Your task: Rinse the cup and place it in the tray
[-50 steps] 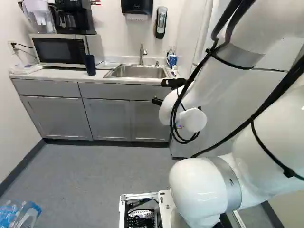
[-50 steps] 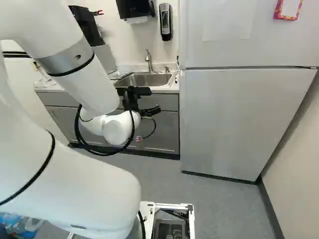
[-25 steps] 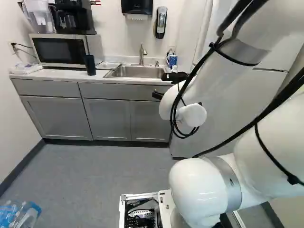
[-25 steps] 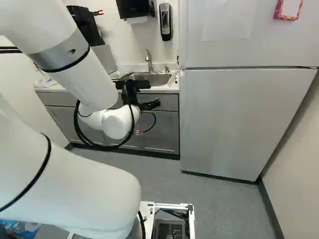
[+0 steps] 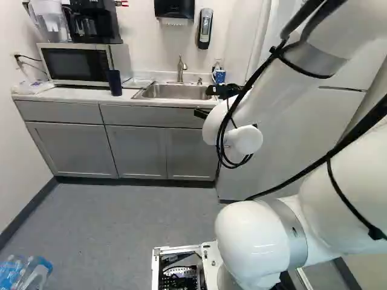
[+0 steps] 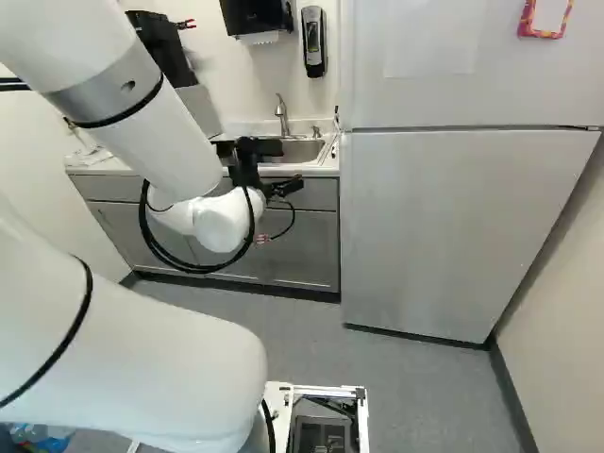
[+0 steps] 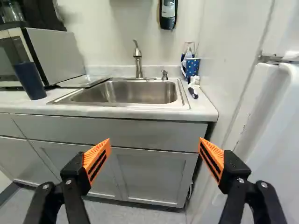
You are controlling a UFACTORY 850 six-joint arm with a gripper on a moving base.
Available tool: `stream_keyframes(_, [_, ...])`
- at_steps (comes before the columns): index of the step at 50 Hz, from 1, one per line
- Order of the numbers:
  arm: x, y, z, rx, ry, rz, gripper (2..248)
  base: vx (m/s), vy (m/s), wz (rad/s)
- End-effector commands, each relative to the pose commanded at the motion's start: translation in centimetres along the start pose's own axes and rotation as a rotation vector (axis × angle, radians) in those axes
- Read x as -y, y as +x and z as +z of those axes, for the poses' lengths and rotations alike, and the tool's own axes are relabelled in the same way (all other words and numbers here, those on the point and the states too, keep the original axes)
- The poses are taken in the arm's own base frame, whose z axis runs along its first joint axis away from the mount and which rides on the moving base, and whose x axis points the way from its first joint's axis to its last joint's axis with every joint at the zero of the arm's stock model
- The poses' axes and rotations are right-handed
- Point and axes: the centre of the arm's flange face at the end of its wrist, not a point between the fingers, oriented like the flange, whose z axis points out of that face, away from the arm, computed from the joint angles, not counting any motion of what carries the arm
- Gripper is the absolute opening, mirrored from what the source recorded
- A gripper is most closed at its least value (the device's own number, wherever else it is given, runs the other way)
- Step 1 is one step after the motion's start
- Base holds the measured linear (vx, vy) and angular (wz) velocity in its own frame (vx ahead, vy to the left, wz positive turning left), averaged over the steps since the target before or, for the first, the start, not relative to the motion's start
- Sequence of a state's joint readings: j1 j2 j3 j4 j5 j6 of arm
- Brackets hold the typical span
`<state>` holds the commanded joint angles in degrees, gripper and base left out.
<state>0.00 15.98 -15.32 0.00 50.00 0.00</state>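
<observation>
Tool (image 5: 202,101) spread. Blue cup (image 7: 30,80) on worktop (image 7: 203,109) by microwave (image 7: 56,51), spotted mug (image 7: 192,67) beside sink (image 7: 135,93); can't see inside either.

Arm (image 5: 275,103) bent, reaching from near toward far; forearm (image 6: 151,142) slanting down to wrist (image 6: 222,223). Claw (image 6: 286,185) pointing far, fingers spread wide, one left, one right, orange pads (image 7: 97,157) well apart.

One microwave (image 7: 56,53), one sink (image 7: 131,94), one faucet (image 7: 138,63), one dark tumbler (image 7: 30,80), one dotted mug (image 7: 192,67).
</observation>
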Motion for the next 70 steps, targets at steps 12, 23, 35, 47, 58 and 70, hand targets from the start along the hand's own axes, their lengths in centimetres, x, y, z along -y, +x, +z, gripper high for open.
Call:
stream_keyframes(12, [0.0, 1.4, 0.6, -0.028, 0.000, 0.000, 247, 0.000, 0.000, 0.000])
stream_keyframes(23, [0.0, 2.6, 1.2, -0.053, 0.000, 0.000, 247, 0.000, 0.000, 0.000])
stream_keyframes(35, [0.0, 4.0, 1.9, -0.080, 0.000, 0.000, 247, 0.000, 0.000, 0.000])
stream_keyframes(47, [0.0, 5.3, 2.2, -0.109, 0.000, 0.000, 247, 0.000, 0.000, 0.000])
stream_keyframes(58, [0.0, 6.5, 2.3, -0.132, 0.000, 0.000, 247, 0.000, 0.000, 0.000])
stream_keyframes(70, [0.0, 7.6, 2.6, -0.140, 0.000, 0.000, 247, 0.000, 0.000, 0.000])
